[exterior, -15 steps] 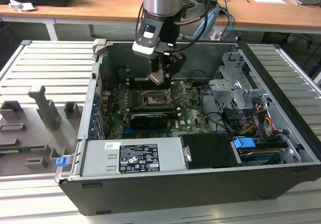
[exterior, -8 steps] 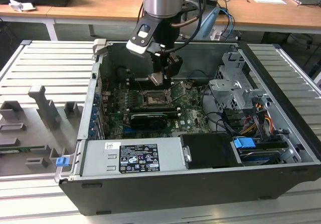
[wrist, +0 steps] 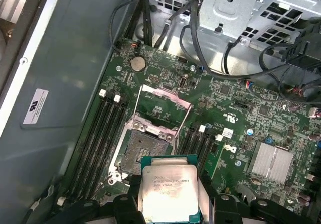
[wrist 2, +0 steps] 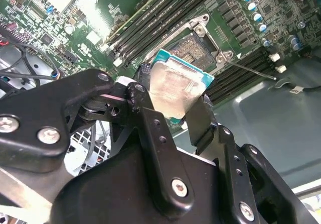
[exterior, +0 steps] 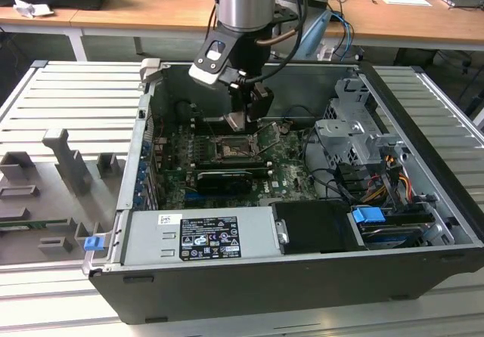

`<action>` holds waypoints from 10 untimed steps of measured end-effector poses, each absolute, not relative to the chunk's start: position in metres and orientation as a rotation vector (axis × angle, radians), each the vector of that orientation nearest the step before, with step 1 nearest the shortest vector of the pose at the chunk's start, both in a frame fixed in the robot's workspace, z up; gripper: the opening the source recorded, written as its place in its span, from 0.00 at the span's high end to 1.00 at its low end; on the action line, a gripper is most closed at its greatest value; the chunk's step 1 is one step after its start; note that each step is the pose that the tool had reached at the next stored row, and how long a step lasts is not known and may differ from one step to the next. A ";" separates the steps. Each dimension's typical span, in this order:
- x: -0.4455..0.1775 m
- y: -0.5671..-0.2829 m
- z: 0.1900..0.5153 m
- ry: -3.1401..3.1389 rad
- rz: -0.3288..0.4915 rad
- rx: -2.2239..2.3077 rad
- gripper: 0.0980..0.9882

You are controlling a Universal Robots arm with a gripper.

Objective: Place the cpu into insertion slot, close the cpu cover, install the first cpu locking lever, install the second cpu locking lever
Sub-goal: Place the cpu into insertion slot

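Note:
My gripper (exterior: 242,119) hangs inside the open computer case, shut on the cpu (exterior: 237,121), just above the motherboard. In both wrist views the cpu (wrist: 169,191) (wrist 2: 175,89) shows a pale silver face with a teal edge, clamped by its sides between the black fingers (wrist 2: 200,119). It is held a little above and to one side of the insertion slot (wrist: 142,147) (wrist 2: 196,47), which lies bare. The cpu cover (wrist: 163,102) stands swung open on the slot's right side in the exterior view. A thin locking lever (wrist 2: 251,71) sticks out beside the slot, unlatched.
Memory slots (wrist: 98,133) flank the slot on both sides. A long black graphics card (exterior: 224,178) lies in front of it, and a metal drive cage (exterior: 355,137) with cables (wrist: 220,58) stands on the exterior view's right. The case wall (exterior: 151,110) rises close by.

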State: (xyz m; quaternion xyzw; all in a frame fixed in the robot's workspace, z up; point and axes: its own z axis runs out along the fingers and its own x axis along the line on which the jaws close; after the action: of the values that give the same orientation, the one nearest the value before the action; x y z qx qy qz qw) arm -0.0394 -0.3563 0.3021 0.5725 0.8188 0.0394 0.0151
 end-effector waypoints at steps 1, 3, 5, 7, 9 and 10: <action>-0.039 -0.356 0.301 2.547 0.121 1.781 0.52; -0.039 -0.356 0.299 2.546 0.117 1.781 0.52; -0.039 -0.356 0.297 2.545 0.117 1.780 0.52; -0.039 -0.356 0.295 2.545 0.117 1.780 0.52; -0.039 -0.356 0.295 2.537 0.116 1.791 0.52; -0.039 -0.356 0.295 2.525 0.116 1.807 0.52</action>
State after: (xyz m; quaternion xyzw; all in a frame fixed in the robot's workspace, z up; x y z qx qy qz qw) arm -0.0394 -0.3563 0.2948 0.5816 0.8124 0.0373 0.0172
